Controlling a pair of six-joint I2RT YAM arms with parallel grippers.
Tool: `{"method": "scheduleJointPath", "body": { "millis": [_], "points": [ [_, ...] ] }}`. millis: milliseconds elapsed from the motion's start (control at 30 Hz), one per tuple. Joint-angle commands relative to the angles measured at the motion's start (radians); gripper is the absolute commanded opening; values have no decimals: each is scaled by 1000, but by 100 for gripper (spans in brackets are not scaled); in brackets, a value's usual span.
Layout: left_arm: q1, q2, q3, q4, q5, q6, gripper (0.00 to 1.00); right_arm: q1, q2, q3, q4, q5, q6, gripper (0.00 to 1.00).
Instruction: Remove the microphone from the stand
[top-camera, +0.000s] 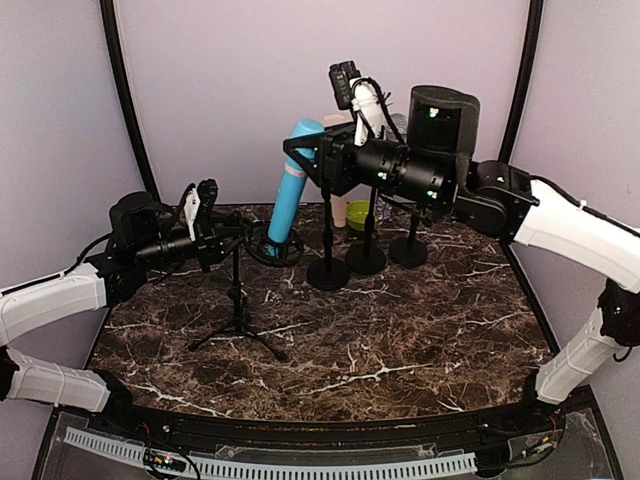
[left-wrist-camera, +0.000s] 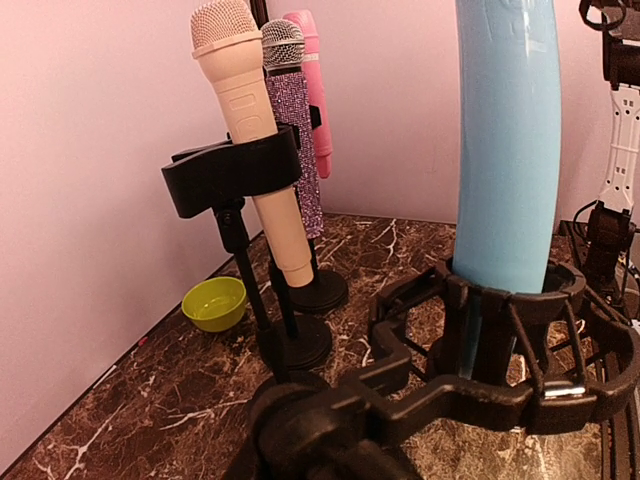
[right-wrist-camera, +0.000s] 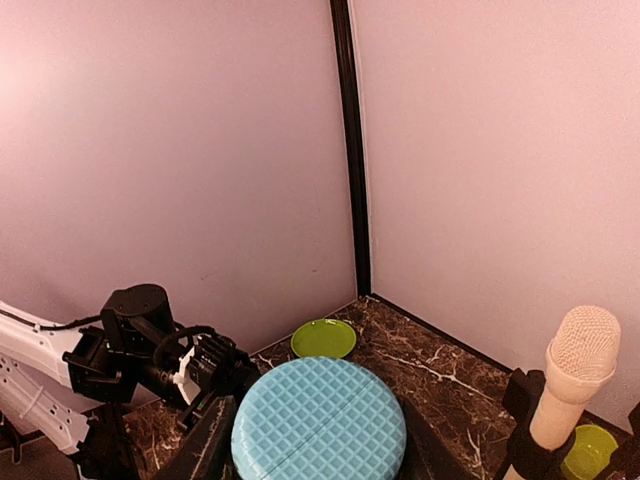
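**Item: blue microphone (top-camera: 290, 185).** Seated in the shock mount (left-wrist-camera: 500, 340) of the tripod stand (top-camera: 238, 305). The body rises out of the mount and leans slightly right and away. The long axis is close to upright, so in my judgement removal calls for a pull up along that lean.

**Right claw (top-camera: 305, 150).** Directly above the mount, at the microphone's head. The wrist view looks at a slant across the waffle-patterned cap (right-wrist-camera: 320, 420), with dark fingers (right-wrist-camera: 210, 445) against it on either side. The claw is closed about the head and partly spread by its width. This is the arm placed for the lift.

**Left claw (top-camera: 225, 238).** Just left of the mount, level with the stand's neck. Its fingers are closed on the stand at the mount, held a little apart by its width.

**Other stock.** A cream microphone (left-wrist-camera: 245, 120) in a clip stand sits right of the mount, on the marbled counter (top-camera: 400, 340).
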Motion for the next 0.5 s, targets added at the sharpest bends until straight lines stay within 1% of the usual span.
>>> {"method": "scheduleJointPath", "body": {
  "millis": [0,67,200,333,433,467],
  "points": [
    [-7,-91,-94,19,-31,18,15,-34,-85,99,-72,60,-6,0],
    [-7,-121,-127,6,-32,25,25,-50,-111,116,-178,79,36,0],
    [-6,-168,-163,-10,-40,35,33,-75,-196,72,-367,176,134,0],
    [-7,-196,-179,-32,-18,73,43,-124,-325,-54,-519,269,265,0],
    [-6,-215,-184,-66,-11,94,52,-196,-405,-193,-602,275,352,0],
    [-7,-221,-185,-76,-5,100,55,-244,-427,-242,-612,264,376,0]
  ]
}}
